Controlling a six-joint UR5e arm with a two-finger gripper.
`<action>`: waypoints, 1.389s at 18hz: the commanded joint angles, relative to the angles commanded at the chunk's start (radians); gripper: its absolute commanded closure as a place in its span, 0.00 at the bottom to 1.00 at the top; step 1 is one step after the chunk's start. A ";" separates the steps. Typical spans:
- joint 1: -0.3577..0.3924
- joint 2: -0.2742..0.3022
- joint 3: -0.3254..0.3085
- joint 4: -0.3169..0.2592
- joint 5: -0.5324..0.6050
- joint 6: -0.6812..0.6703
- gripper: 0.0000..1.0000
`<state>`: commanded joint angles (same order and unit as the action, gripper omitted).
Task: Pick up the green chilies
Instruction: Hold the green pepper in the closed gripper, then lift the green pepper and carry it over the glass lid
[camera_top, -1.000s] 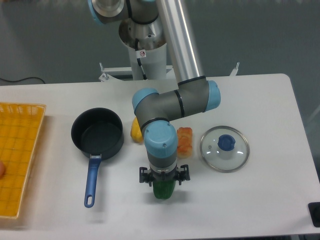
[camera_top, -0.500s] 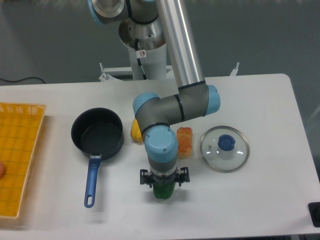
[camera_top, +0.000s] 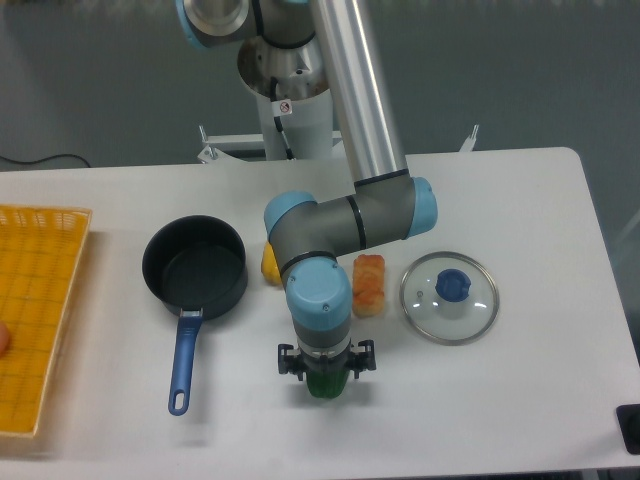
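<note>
jaws (camera_top: 326, 376) | straddling green chilies (camera_top: 327, 384) | contact unclear | table (camera_top: 520, 200)

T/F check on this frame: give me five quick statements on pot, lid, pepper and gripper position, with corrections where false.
1. The gripper is directly over the green bell pepper. True.
2. The glass lid sits on the black pot. False: the lid lies flat on the table, right of the arm; the pot is uncovered.
3. The pot's blue handle points toward the front edge of the table. True.
4. The yellow basket is at the right edge of the table. False: it is at the left edge.
5. The green pepper is inside the pot. False: it is on the table in front of the orange-red item, under the gripper.
</note>
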<state>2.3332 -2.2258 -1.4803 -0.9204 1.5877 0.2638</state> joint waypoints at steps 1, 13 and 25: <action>0.000 0.002 -0.002 0.000 0.000 0.000 0.29; 0.000 0.064 -0.038 -0.009 0.021 0.014 0.38; 0.021 0.172 -0.054 -0.078 0.045 0.210 0.38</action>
<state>2.3546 -2.0541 -1.5340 -0.9984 1.6322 0.4737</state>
